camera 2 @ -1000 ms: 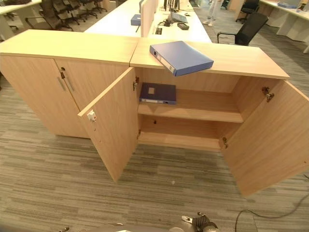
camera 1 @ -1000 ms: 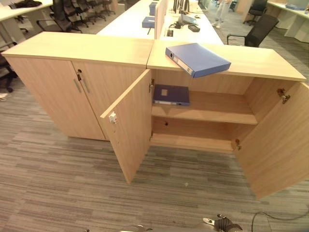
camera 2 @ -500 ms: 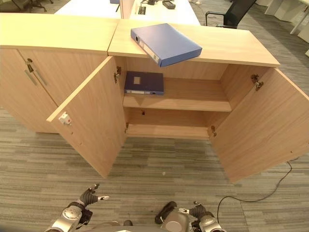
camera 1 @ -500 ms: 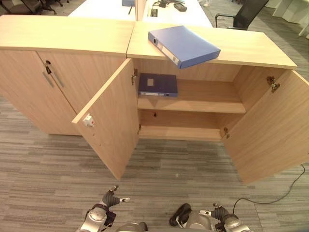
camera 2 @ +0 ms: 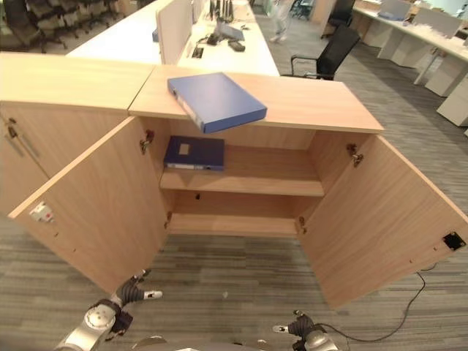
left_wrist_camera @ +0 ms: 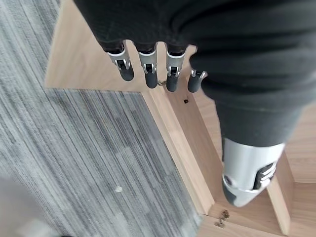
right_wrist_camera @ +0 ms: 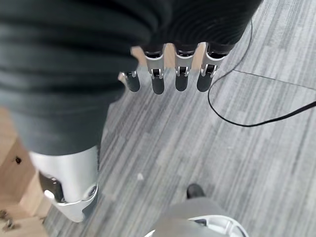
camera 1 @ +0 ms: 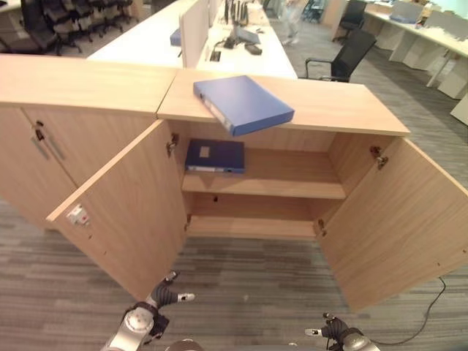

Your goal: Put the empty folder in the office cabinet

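A blue folder (camera 1: 243, 104) lies flat on top of the open office cabinet (camera 1: 322, 102), one corner jutting past the front edge. A second, darker blue folder (camera 1: 215, 156) rests on the left of the upper shelf (camera 1: 292, 179) inside. My left hand (camera 1: 162, 297) hangs low over the carpet before the open left door, its fingers (left_wrist_camera: 148, 74) straight and holding nothing. My right hand (camera 1: 333, 334) is low near the open right door, its fingers (right_wrist_camera: 168, 79) also straight and holding nothing. Both hands are far below the folder.
The cabinet's left door (camera 1: 124, 212) and right door (camera 1: 398, 219) swing out toward me. A closed twin cabinet (camera 1: 44, 139) stands to the left. Behind are white desks (camera 1: 157, 40), a black chair (camera 1: 344, 55) and a person (camera 1: 292, 18) far back.
The camera has shifted, so the cabinet sits differently in the picture. The folder stays on top of the cabinet. Both hands remain low and open.
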